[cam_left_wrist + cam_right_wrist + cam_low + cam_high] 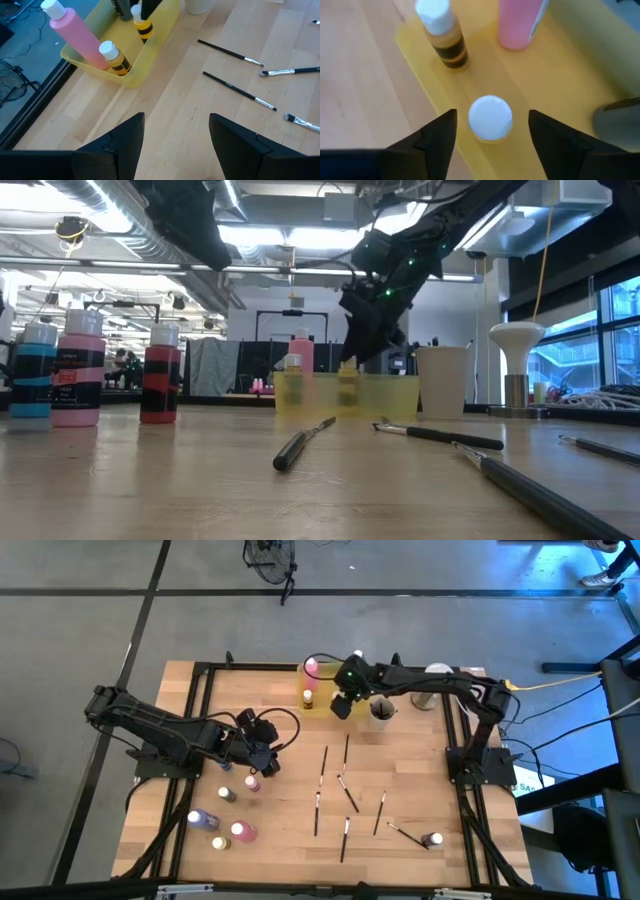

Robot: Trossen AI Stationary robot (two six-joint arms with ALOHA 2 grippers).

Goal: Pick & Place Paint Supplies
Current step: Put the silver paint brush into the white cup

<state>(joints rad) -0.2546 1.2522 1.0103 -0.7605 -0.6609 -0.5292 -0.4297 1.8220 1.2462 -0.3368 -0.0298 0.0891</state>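
Above the yellow tray, the right gripper spreads its fingers around a white-capped bottle, apparently just set down. Left gripper waits over the desk, fingers spread and empty

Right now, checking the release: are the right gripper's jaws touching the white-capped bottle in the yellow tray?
Apart. The right wrist view shows the right gripper open, with yellow tray visible on each side of the white-capped bottle.
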